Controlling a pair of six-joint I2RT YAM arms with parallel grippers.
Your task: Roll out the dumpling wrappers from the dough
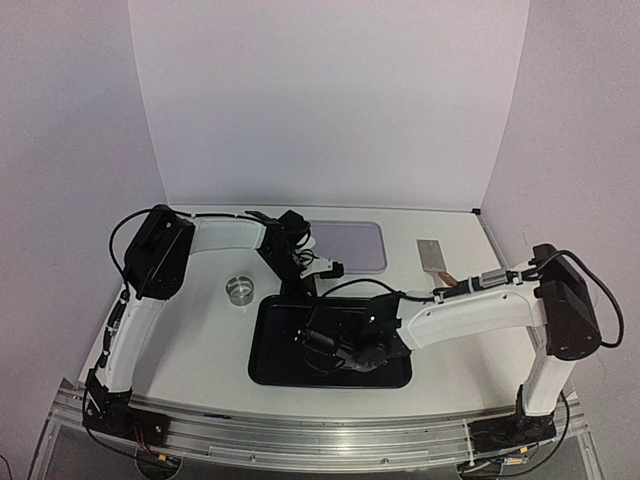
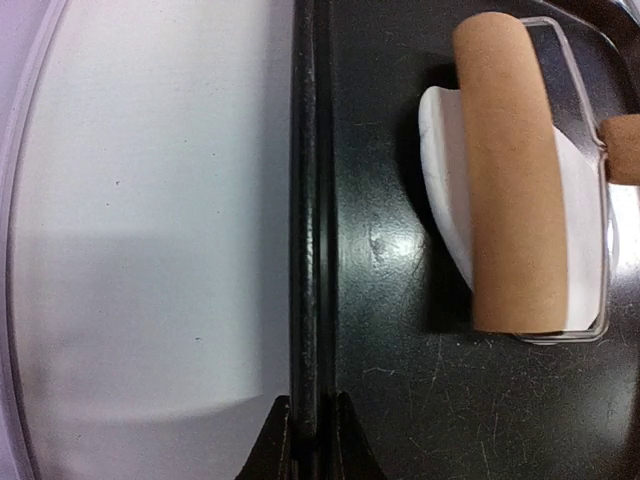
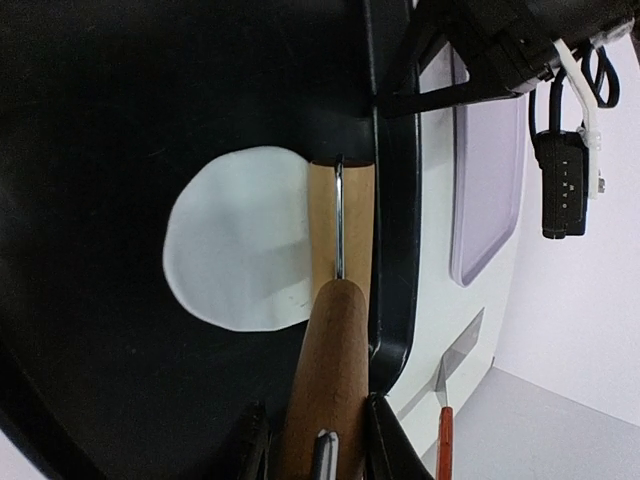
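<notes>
Left gripper [image 2: 305, 440]: closed tight, pinching the rim of the black tray [image 2: 310, 200], bottom centre of the left wrist view.
Right gripper [image 3: 318, 445]: partly closed, clamped on the rolling pin [image 3: 325, 380] handle, bottom centre.
Roller is held above the dough [image 3: 235, 240], a thin, flat, white, rounded sheet at centre-left, inside the tray on the counter [image 2: 150, 250].

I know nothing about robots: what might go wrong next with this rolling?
The roller is held above the dough near the wall of the black tray, so a long stroke that way may bump it. The soft dough might stick to the roller and lift or crease. The left end effector pinches only the tray's thin rim, so it may slip and let the tray slide.
</notes>
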